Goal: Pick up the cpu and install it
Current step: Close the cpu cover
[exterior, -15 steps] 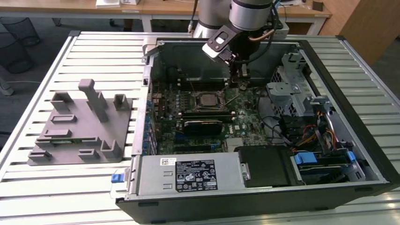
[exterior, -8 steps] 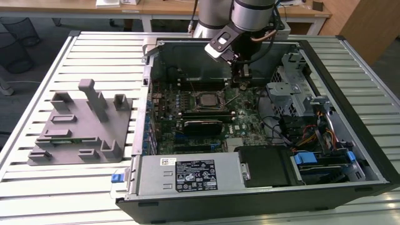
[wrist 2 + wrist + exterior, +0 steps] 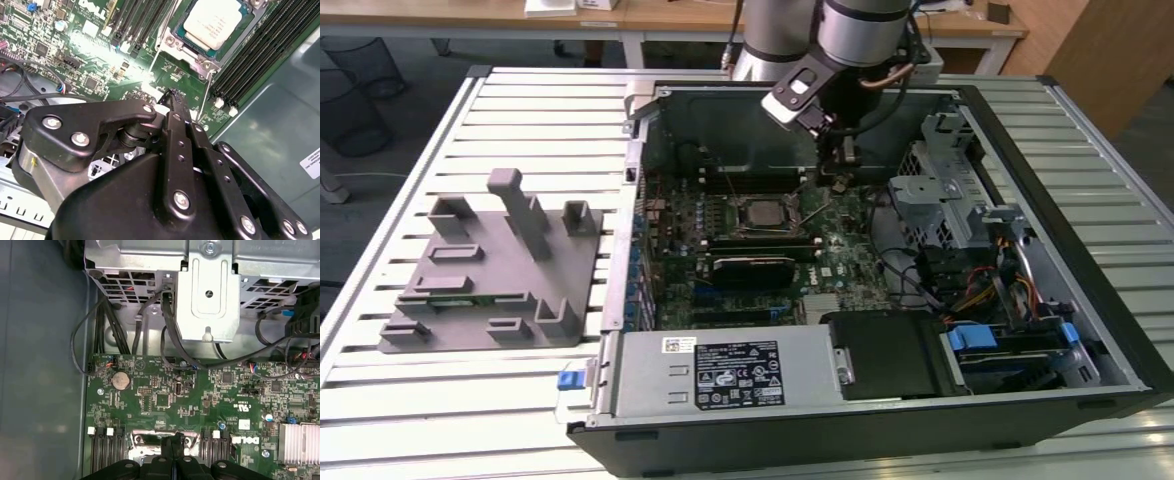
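- Silver-white on top, cpu (image 3: 758,212) seated flat in its socket frame near the middle of the green motherboard (image 3: 670,218), closer to the far wall of the open computer case (image 3: 720,125) than to its near edge.
- Same cpu (image 3: 212,22) square in the socket in the second wrist view, flanked on two sides by rows of black memory slots (image 3: 260,55).
- Black gripper (image 3: 835,178) hanging inside the case just above the board, near the cpu but apart from it, toward the exterior view's right.
- Claw narrow in both wrist views: gripper (image 3: 172,97) (image 3: 172,440) with fingers pressed together, only a thin seam between them, holding nothing.
- Black card standing upright on the board, beyond a row of memory slots from the socket on the side of the case's near edge.
- Grey plastic fixture (image 3: 494,270) with upright posts standing on the slatted metal table (image 3: 520,110) by its edge at the exterior view's left, well apart from the gripper.
- Round coin battery (image 3: 120,380) near a corner of the board in the first wrist view, with a silver metal bracket (image 3: 207,290) and black cables just past the board's edge.
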Controlling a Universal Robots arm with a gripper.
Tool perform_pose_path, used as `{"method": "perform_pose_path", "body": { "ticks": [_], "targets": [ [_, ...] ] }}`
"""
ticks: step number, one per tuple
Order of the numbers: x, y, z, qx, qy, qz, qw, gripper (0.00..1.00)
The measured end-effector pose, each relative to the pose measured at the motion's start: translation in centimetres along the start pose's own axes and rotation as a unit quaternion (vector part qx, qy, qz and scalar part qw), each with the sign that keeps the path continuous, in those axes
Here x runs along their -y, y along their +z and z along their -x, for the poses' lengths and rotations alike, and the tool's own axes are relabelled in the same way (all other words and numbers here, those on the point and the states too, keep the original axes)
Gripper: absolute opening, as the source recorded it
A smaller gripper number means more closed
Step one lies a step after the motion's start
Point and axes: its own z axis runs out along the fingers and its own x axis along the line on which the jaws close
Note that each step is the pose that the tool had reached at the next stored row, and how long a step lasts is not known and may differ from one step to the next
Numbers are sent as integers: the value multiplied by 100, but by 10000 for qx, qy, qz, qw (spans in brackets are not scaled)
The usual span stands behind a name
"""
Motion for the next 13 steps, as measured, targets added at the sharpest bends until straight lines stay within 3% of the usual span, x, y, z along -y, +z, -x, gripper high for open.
{"method": "perform_pose_path", "body": {
  "ticks": [13],
  "targets": [
    [-117, 19, -43, 0, 0, 0, 10000, 11]
  ]
}}
